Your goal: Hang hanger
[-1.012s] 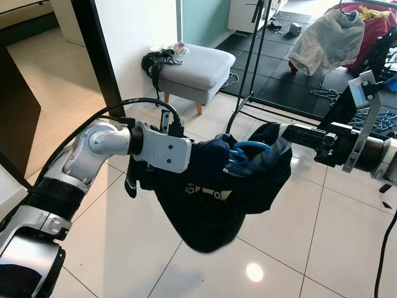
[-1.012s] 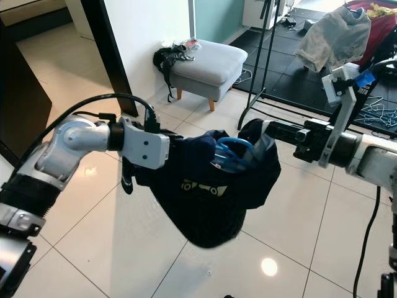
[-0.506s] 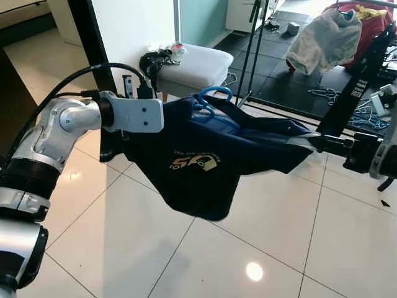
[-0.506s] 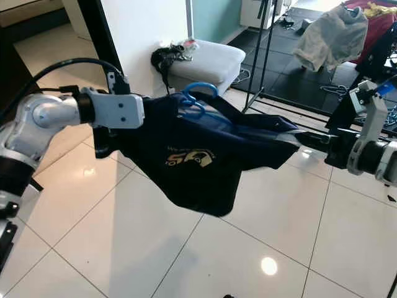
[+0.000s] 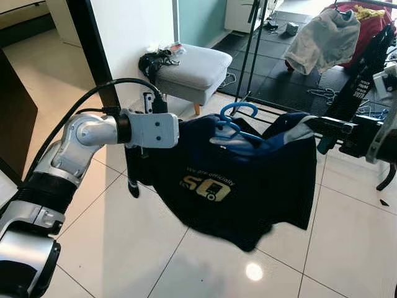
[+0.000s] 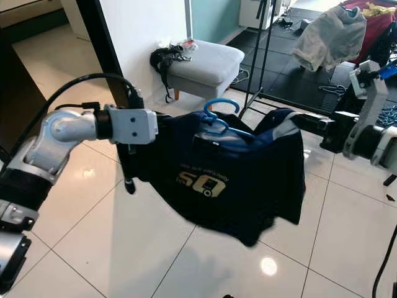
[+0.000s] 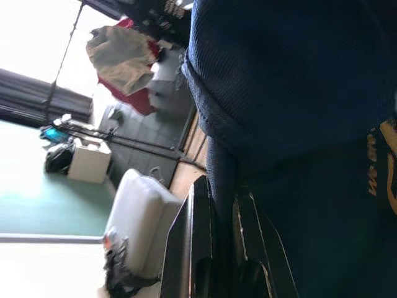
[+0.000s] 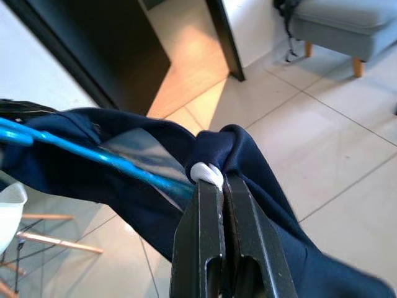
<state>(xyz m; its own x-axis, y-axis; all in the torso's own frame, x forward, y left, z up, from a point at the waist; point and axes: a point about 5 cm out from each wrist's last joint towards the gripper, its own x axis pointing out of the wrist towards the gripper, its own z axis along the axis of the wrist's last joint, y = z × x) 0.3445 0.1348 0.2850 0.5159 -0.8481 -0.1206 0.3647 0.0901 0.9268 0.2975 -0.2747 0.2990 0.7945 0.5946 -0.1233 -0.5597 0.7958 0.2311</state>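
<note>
Left eye view — shirt (image 5: 236, 180) on a blue hanger (image 5: 234, 118), held up over the tiled floor (image 5: 124, 248).
Left gripper (image 7: 224, 248) and right gripper (image 8: 222, 186) each pinched a shirt shoulder — fingers clamped tight.

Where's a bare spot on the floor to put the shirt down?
The white tile floor under the navy shirt is bare. It is crowded beyond the grey footstool: black mats with hangers and a clothes rack.
</note>
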